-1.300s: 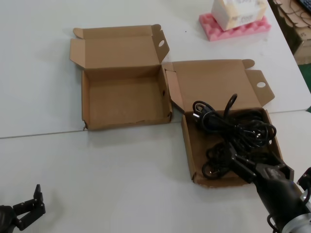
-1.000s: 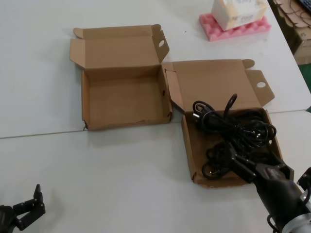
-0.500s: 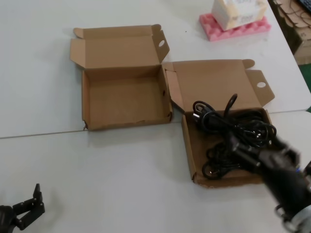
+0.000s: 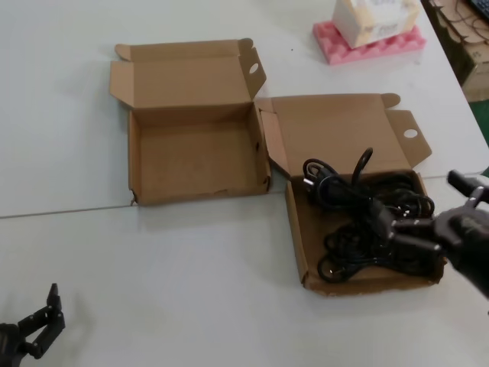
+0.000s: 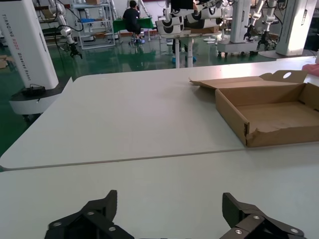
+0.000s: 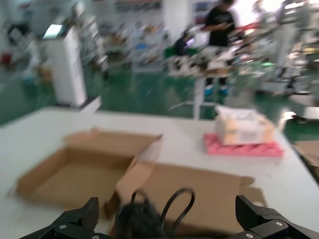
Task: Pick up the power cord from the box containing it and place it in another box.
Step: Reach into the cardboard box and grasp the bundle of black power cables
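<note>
Right gripper point(image 4: 451, 206) hovered at the near right of the worktop point(image 4: 199, 267), over the right edge of the box containing the cords point(image 4: 296, 229), its two fingers spread wide and holding nothing; the right wrist view showed both fingers far apart with a black loop rising between them farther off. That wide spread looked suited to closing around a bulky bundle, not a single strand. Left gripper point(image 4: 34, 332) sat parked at the near left corner, well apart from both boxes, its fingers also spread in the left wrist view.

Inside that box lay the power cord point(image 4: 336, 187), its chunky plug end up against the far left corner and one loop standing upright, on top of a tangle of other black cords point(image 4: 367, 245). The lid lay folded back flat, probably to leave the contents open from above.

Farther left, just beside it, stood another box point(image 4: 195, 157), its lid likewise folded back, seemingly ready to receive the cord.

Beyond, a white carton point(image 4: 374, 19) rested on pink foam point(image 4: 367, 44); its print was too faint to read. Lettering on a white column in the left wrist view was not legible.
</note>
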Available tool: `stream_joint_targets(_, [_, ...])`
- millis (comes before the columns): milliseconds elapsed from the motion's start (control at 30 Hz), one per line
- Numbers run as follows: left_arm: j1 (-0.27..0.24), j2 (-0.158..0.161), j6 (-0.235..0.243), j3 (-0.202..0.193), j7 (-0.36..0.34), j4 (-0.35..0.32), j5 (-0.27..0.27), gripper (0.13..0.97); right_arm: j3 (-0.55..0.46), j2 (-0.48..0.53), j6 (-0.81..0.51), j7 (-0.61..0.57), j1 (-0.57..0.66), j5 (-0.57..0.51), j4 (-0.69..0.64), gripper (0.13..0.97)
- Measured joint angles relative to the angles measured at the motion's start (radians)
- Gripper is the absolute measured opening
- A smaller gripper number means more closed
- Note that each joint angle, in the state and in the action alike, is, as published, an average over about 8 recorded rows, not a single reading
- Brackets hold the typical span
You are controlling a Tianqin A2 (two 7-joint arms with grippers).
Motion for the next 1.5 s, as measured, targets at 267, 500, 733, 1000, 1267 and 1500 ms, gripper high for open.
stream_joint_targets(267, [0.0,0.0,0.0,0.0,0.0,0.0,0.0,0.669,-0.152,0.141,-0.069,0.0,0.132,-0.102,-0.105,0.966])
stream_joint_targets(500, [0.0,0.0,0.0,0.0,0.0,0.0,0.0,0.515,-0.375,0.218,-0.004,0.0,0.277,-0.153,-0.174,0.966])
stream_joint_targets(733, [0.0,0.0,0.0,0.0,0.0,0.0,0.0,0.435,-0.675,0.24,0.176,0.0,0.464,-0.306,-0.285,0.954])
stream_joint_targets(1000, [0.0,0.0,0.0,0.0,0.0,0.0,0.0,0.279,-1.043,0.246,0.431,0.0,0.683,-0.572,-0.419,0.931])
stream_joint_targets(1267, [0.0,0.0,0.0,0.0,0.0,0.0,0.0,0.199,-1.209,0.228,0.525,0.0,0.778,-0.584,-0.497,0.854])
stream_joint_targets(1500, [0.0,0.0,0.0,0.0,0.0,0.0,0.0,0.172,-1.236,0.204,0.546,0.0,0.797,-0.562,-0.535,0.726])
